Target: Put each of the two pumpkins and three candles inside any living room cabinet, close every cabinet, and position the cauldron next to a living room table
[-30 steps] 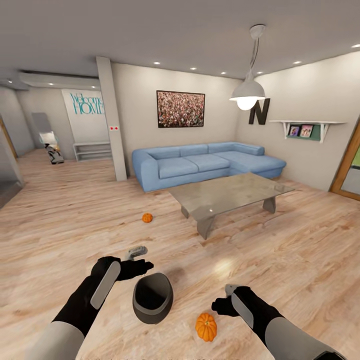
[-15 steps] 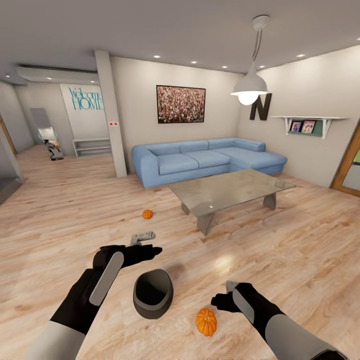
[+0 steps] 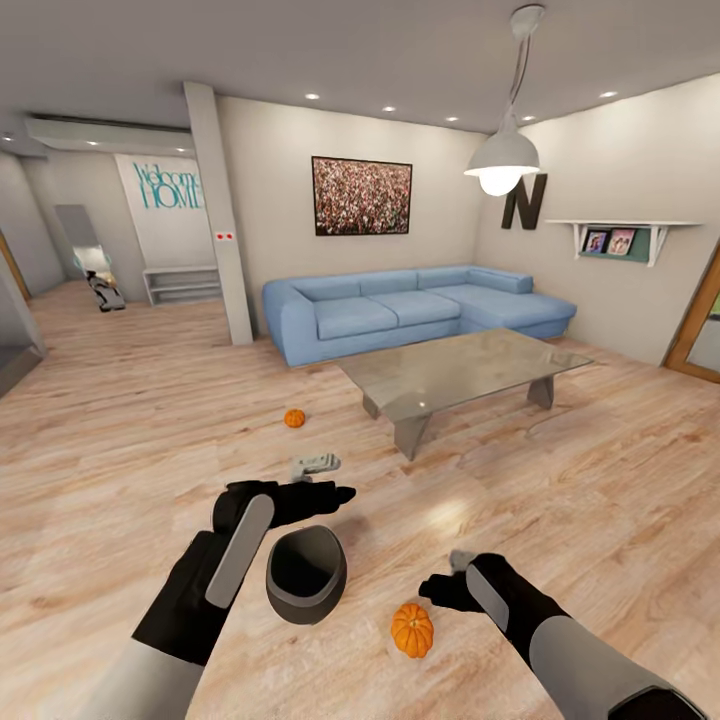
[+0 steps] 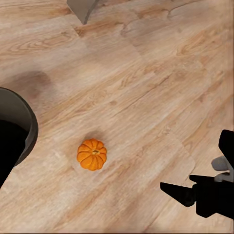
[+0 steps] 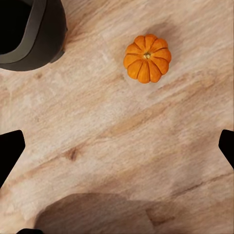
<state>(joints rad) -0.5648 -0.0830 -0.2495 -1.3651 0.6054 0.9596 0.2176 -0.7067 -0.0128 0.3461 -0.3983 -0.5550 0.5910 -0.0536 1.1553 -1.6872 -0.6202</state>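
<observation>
Pale wood-plank floor (image 3: 120, 430) runs across the whole living room in the head view. At the left, the left gripper (image 3: 325, 478) is held out over the floor, its black fingers (image 3: 318, 462) reaching toward the room; how far apart they stand cannot be told from this angle, and nothing is seen between them. Just below and beside that forearm sits the cauldron (image 3: 305, 575), a dark round pot with a thick rolled rim, standing on the floor with its black mouth tilted toward the camera. Farther back, well apart from it, a small far pumpkin (image 3: 294, 418) lies on the planks, near the left end of the coffee table (image 3: 462, 370), whose glass top rests on short grey legs. Behind the table stands a blue sectional sofa (image 3: 400, 310).

To the right of the cauldron, near it but not touching, lies the near pumpkin (image 3: 412, 629), bright orange and ribbed, stem dimple up. Just to its right hovers the right gripper (image 3: 448, 582); the right wrist view shows its black fingertips (image 5: 9, 151) at opposite edges, spread wide with only bare floor between them, the pumpkin (image 5: 147, 58) ahead and the cauldron (image 5: 34, 34) beside it.
</observation>
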